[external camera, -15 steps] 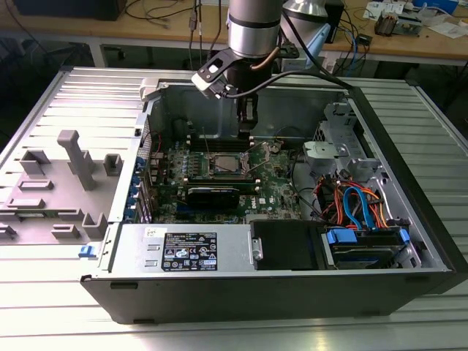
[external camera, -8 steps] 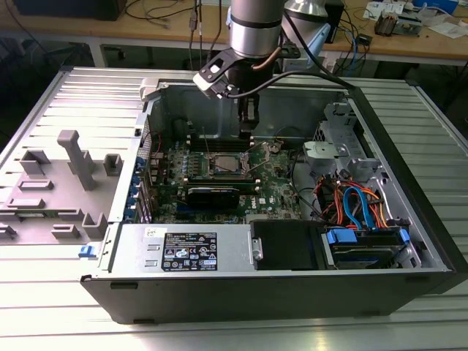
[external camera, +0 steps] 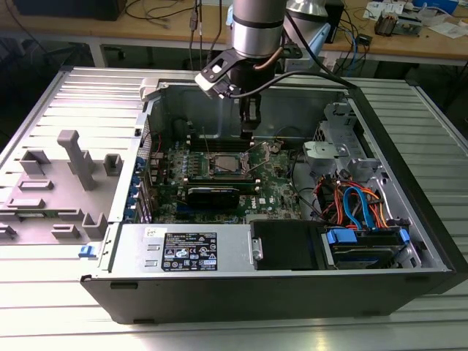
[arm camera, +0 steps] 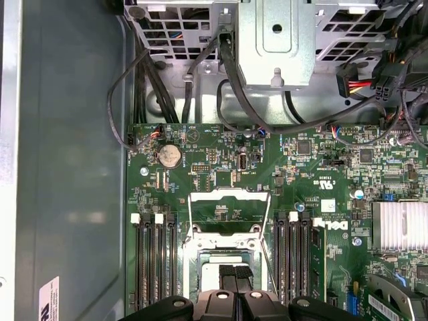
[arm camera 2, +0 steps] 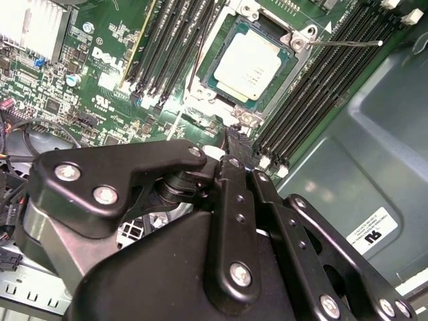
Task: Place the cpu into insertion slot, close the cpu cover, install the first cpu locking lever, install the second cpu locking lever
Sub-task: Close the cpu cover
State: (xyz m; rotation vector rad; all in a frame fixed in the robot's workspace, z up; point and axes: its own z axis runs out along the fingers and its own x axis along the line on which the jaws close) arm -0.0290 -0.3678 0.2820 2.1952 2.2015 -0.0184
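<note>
The cpu (arm camera 2: 247, 65), a dull silver square, lies in the insertion slot (external camera: 227, 164) on the green motherboard. The cpu cover (arm camera 2: 295, 59), a silver frame, stands open beside the chip. A thin wire locking lever (arm camera 2: 348, 43) sticks out from one socket corner over the memory slots. In the first wrist view, wire levers (arm camera: 190, 215) stand up beside the socket (arm camera: 224, 244). My gripper (arm camera 2: 234, 137) hangs just above the socket's edge with its black fingers together and nothing between them. It also shows in the exterior view (external camera: 248, 134) and the first wrist view (arm camera: 235, 273).
Black memory slots (arm camera 2: 321, 87) flank the socket on both sides. A finned heat sink (arm camera: 400, 226), a metal drive cage (arm camera: 274, 40) and cable bundles (external camera: 351, 205) crowd the case. The case walls (external camera: 409, 183) ring the board. A grey fixture (external camera: 73, 161) stands outside at the exterior view's left.
</note>
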